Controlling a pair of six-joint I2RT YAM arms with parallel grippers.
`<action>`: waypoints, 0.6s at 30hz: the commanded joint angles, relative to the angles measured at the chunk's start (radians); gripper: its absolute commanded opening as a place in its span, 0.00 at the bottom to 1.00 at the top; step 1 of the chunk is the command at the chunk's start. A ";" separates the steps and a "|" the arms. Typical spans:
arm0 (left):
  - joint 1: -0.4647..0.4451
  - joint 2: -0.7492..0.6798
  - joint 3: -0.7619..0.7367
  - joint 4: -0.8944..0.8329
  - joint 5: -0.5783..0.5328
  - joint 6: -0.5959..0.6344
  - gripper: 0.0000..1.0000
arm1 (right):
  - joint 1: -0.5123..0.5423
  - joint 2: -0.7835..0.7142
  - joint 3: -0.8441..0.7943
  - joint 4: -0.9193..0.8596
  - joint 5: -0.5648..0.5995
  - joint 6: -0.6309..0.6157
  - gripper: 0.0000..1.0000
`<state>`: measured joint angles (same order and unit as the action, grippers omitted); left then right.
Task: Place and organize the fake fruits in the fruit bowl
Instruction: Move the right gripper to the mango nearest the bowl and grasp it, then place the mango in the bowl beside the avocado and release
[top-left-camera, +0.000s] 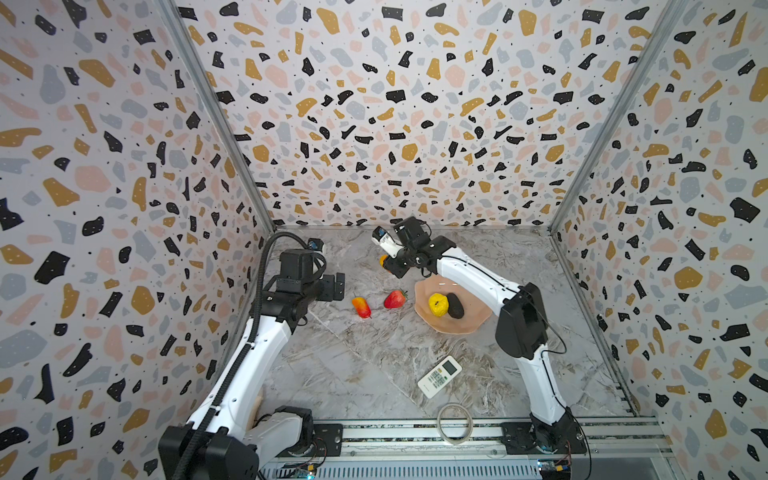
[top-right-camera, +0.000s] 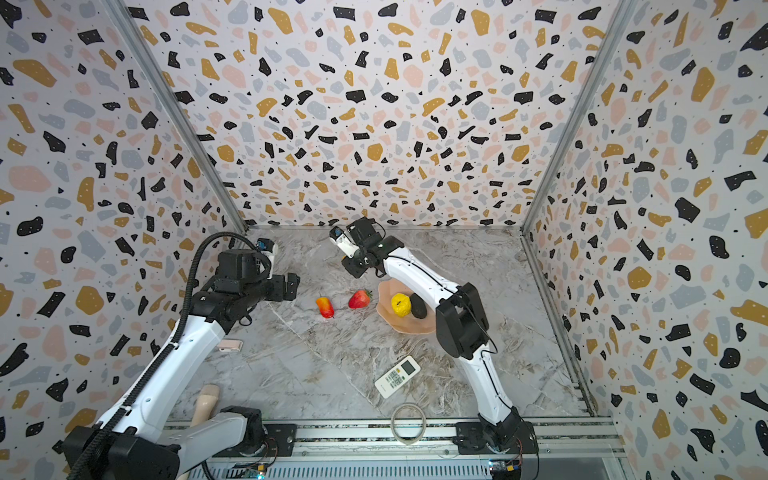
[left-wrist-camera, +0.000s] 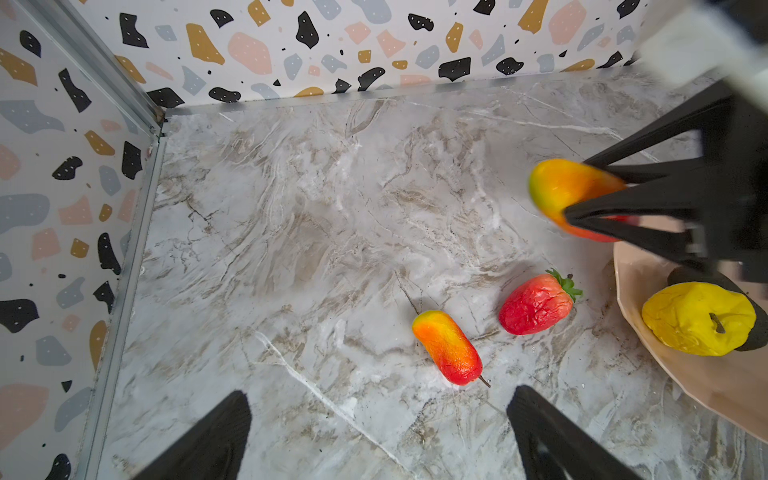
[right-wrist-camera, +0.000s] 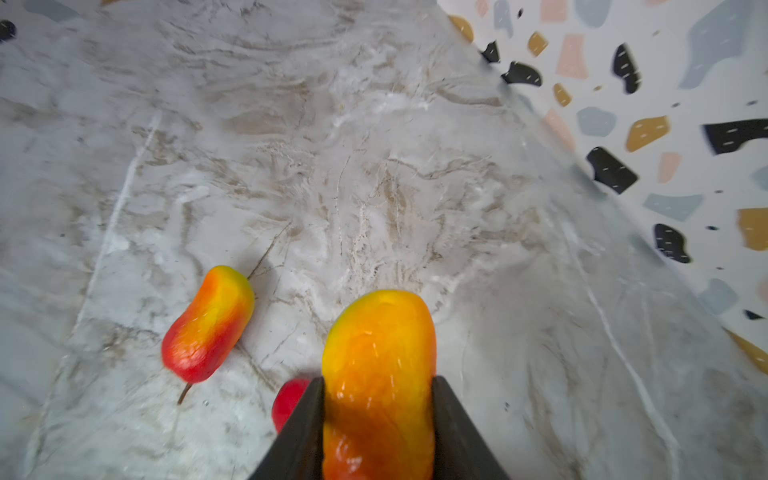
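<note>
Right jaws grip one oblong fruit (right-wrist-camera: 379, 365) (two in bowl (top-left-camera: 471, 321), two loose).

Lumpy fruit (top-left-camera: 438, 304) and avocado (top-left-camera: 455, 306) in bowl (top-left-camera: 459, 326), strawberry (top-left-camera: 395, 299) just left, remote (top-left-camera: 439, 376) in front.

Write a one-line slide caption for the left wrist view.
Right pincer grips one oblong fruit near the bowl; its twin and the strawberry lie on the table.

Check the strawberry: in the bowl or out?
Out. The strawberry lies on the table, apart from the rim of the bowl; only the yellow fruit and avocado sit inside.
</note>
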<state>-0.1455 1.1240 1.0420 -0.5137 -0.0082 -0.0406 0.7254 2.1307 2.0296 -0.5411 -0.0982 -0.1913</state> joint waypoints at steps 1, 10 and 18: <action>0.006 -0.015 -0.010 0.027 0.011 0.000 1.00 | -0.047 -0.160 -0.124 0.023 0.041 0.022 0.23; 0.006 -0.006 -0.008 0.028 0.020 -0.001 1.00 | -0.193 -0.453 -0.555 0.072 0.143 0.128 0.22; 0.006 0.005 -0.007 0.027 0.030 -0.002 1.00 | -0.275 -0.515 -0.784 0.123 0.140 0.176 0.21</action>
<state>-0.1452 1.1248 1.0420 -0.5110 0.0036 -0.0406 0.4557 1.6566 1.2728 -0.4500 0.0322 -0.0490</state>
